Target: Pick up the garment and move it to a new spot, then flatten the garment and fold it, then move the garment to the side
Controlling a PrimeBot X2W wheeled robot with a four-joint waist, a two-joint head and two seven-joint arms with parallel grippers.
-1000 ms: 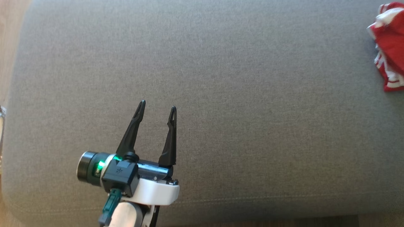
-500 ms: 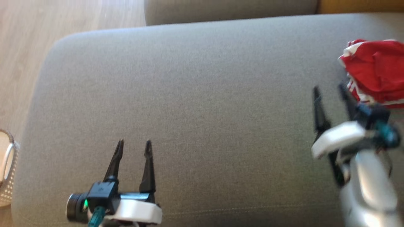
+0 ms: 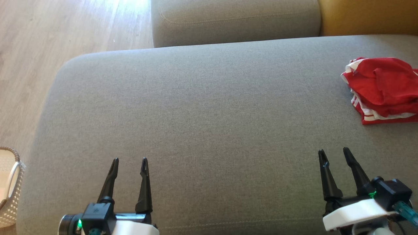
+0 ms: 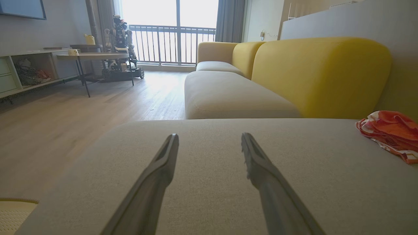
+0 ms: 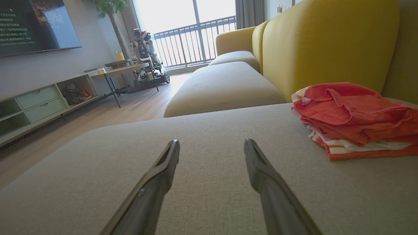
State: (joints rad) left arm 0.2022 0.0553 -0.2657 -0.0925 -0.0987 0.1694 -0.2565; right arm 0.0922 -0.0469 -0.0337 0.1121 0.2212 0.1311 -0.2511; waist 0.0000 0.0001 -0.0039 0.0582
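Note:
The garment [image 3: 382,88] is red with white stripes and lies folded in a loose bundle at the far right of the grey sofa seat [image 3: 209,124]. It also appears as the garment [image 5: 356,120] ahead and right of my right fingers, and the garment [image 4: 390,132] at the right edge of the left wrist view. My right gripper [image 3: 333,154] is open and empty near the front right, short of the bundle. My left gripper [image 3: 129,162] is open and empty at the front left.
A second grey seat cushion [image 3: 235,21] adjoins at the back, with a yellow backrest [image 3: 369,16] to its right. Wood floor [image 3: 32,65] lies off the seat's left edge, and a white woven basket [image 3: 9,186] stands at the lower left.
The head camera has tilted up and shifted, bringing the seat's far edge and the floor into view. The right gripper came into view beside the garment, then drew back to the front right.

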